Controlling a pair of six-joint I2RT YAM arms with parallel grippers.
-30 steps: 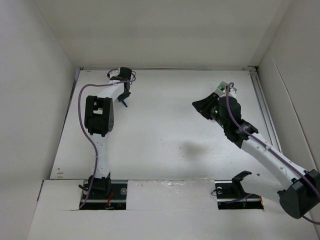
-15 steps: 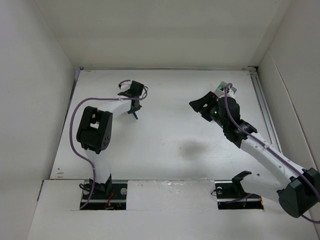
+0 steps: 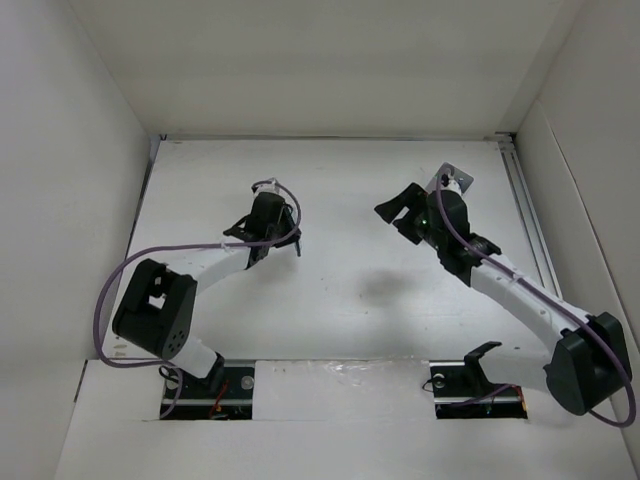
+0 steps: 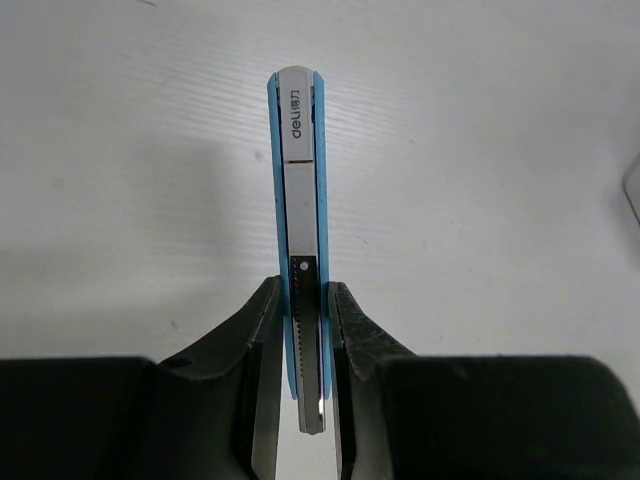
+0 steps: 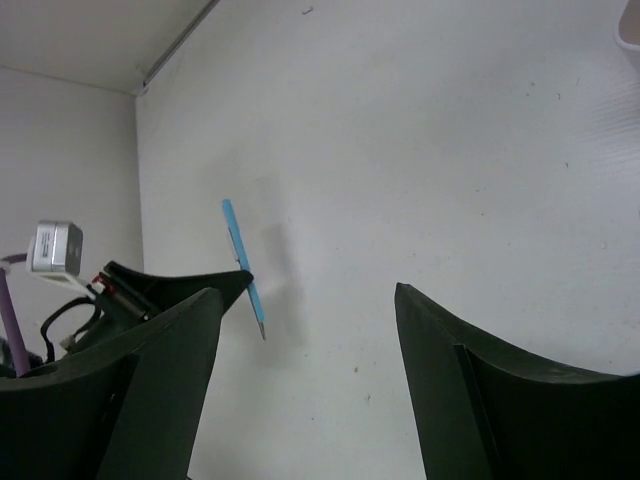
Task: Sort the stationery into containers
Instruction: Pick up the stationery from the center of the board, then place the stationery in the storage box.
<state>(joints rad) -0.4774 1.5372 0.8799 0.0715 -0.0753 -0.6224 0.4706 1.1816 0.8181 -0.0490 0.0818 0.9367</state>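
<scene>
The blue slim utility knife (image 4: 300, 180) is pinched between the 2 black fingers of the left gripper (image 4: 300, 300), which is closed on its blade end. The rest of the body sticks straight out past the fingertips; its silver rail carries a "deli" mark near the far tip. It casts a soft shadow on the white surface (image 4: 480, 150) beside it. In the right wrist view the knife (image 5: 243, 265) is a thin blue sliver, tilted, with one end down toward the surface; whether that end touches cannot be told. From above, the left gripper (image 3: 285, 238) sits left of centre. The right gripper (image 3: 400, 212) hangs well apart from it, jaws spread wide with nothing between them
</scene>
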